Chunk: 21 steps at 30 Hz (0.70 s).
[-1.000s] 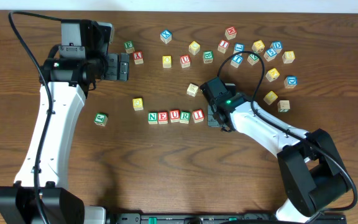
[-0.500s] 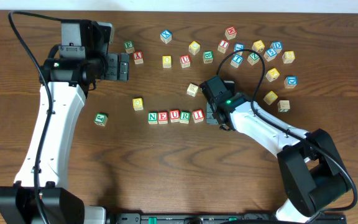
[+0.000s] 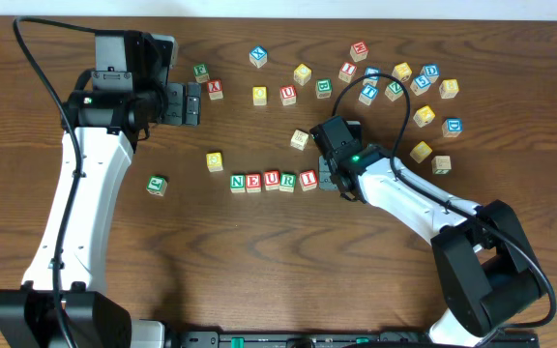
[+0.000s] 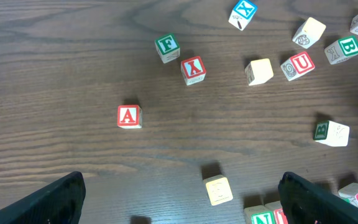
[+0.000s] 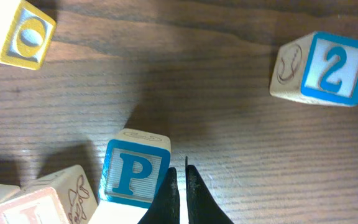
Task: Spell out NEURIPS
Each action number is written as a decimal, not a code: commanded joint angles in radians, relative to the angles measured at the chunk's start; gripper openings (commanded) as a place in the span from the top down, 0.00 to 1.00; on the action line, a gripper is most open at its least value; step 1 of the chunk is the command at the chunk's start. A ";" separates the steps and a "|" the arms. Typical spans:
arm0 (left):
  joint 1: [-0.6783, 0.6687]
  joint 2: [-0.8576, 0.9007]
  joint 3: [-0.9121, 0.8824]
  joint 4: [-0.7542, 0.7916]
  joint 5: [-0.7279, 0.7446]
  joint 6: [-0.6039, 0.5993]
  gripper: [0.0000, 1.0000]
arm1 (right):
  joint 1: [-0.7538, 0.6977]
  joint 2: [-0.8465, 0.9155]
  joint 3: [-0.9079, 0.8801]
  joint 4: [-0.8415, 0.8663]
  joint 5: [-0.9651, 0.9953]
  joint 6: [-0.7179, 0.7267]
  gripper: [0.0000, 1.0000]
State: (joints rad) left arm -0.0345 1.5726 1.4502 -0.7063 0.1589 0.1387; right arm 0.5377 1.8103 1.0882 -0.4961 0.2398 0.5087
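Lying across a dark, straight-grained wooden bench [image 3: 259, 261]: scattered cubes [image 3: 303, 72] of pale wood, square-edged, with coloured printed faces. Sitting tight together near the middle: a row [image 3: 271, 180] reading N, E, U, R, I in green and red. Hanging at the row's I end with fingers pressed almost together and gripping nothing: the right hand [image 5: 179, 177]. Resting just beside its finger: the P cube [image 5: 132, 174], a blue letter in a blue frame. Stretching bare between that and a blue 2 cube [image 5: 325, 70]: plain grain. Hovering spread wide and empty near a red A cube [image 4: 129, 116]: the left hand [image 4: 179, 186].
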 commanded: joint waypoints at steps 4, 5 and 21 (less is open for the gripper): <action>0.003 -0.004 0.026 0.000 0.006 0.011 0.02 | -0.009 0.008 -0.005 0.019 0.013 -0.032 0.99; 0.003 -0.004 0.026 0.000 0.006 0.011 0.02 | -0.009 0.008 -0.005 0.022 0.013 -0.036 0.99; 0.003 -0.004 0.026 0.000 0.006 0.011 0.02 | -0.009 0.008 -0.005 0.058 -0.072 -0.122 0.99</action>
State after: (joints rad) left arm -0.0345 1.5726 1.4502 -0.7063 0.1589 0.1387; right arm 0.5369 1.8103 1.0882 -0.4465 0.2024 0.4294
